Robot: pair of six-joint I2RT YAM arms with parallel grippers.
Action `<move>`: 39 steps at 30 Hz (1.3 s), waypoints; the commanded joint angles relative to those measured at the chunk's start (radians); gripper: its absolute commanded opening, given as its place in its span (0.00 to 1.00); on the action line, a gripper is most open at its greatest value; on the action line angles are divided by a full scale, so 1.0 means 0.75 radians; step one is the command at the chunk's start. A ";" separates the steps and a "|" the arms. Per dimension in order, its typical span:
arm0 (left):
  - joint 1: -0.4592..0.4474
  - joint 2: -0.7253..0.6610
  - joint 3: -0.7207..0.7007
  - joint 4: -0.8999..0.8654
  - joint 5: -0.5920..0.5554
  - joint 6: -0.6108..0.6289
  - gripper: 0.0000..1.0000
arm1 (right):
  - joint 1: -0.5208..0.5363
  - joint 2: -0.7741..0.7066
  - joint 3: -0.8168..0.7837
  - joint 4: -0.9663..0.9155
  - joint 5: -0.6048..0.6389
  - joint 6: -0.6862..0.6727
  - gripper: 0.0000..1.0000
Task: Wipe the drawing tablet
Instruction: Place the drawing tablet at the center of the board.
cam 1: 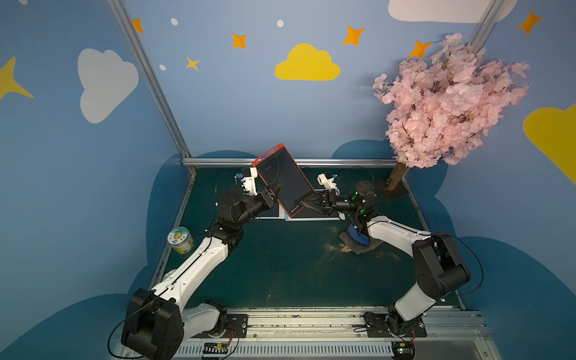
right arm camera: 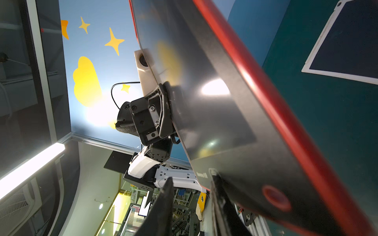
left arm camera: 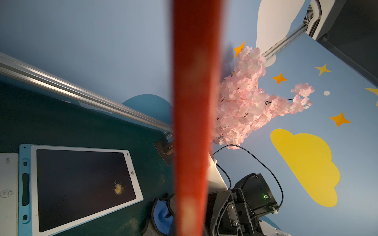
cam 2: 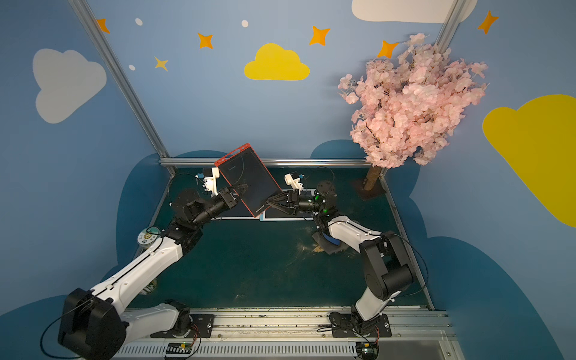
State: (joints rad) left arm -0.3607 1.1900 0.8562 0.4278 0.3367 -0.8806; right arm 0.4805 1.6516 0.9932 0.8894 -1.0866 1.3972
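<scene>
The left fingers [right arm camera: 164, 110] are clamped on one long edge of the red tablet [cam 1: 286, 180]. The tablet is held tilted in the air above the back of the counter [cam 1: 280, 271], with its dark screen turned toward both top views and its slotted end highest. A faint curved line is visible on the screen. The right fingers [right arm camera: 163, 208] are spread, and an empty gap shows between them in the right wrist view. One of them is placed at the tablet's lower end, beside the printed logo, though contact cannot be confirmed. Beneath the raised tablet a blue tablet [left arm camera: 81, 183] lies flat on the counter, with a yellow spot [left arm camera: 118, 188] on its dark screen. A white tablet [left arm camera: 8, 194] lies just beside it. A dark cloth [cam 1: 358, 241] with a blue patch is bunched on the counter under the right forearm, next to scattered tan crumbs [cam 1: 343, 248]. A lidded jar [cam 1: 180, 240] is seen at the counter's left edge, close to the left arm. A pink blossom tree [cam 1: 448, 103] stands in the back right corner, on a flat dark base. The scene is enclosed by blue walls painted with clouds and stars.
</scene>
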 commanded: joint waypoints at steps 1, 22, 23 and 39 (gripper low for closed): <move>-0.003 -0.065 0.039 -0.036 -0.066 0.095 0.03 | -0.002 -0.007 -0.003 0.103 -0.030 0.043 0.33; -0.019 -0.136 0.038 -0.081 -0.159 0.124 0.03 | 0.071 0.074 0.026 0.080 -0.050 0.072 0.49; -0.018 -0.133 0.037 -0.064 -0.148 0.116 0.03 | 0.074 0.074 0.026 0.077 -0.047 0.068 0.49; -0.026 -0.141 -0.019 0.029 -0.079 0.008 0.03 | 0.077 0.224 0.119 0.407 0.014 0.305 0.41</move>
State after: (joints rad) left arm -0.3782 1.0985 0.8471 0.3729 0.2420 -0.8539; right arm 0.5346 1.7901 1.0512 1.0611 -1.0920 1.5517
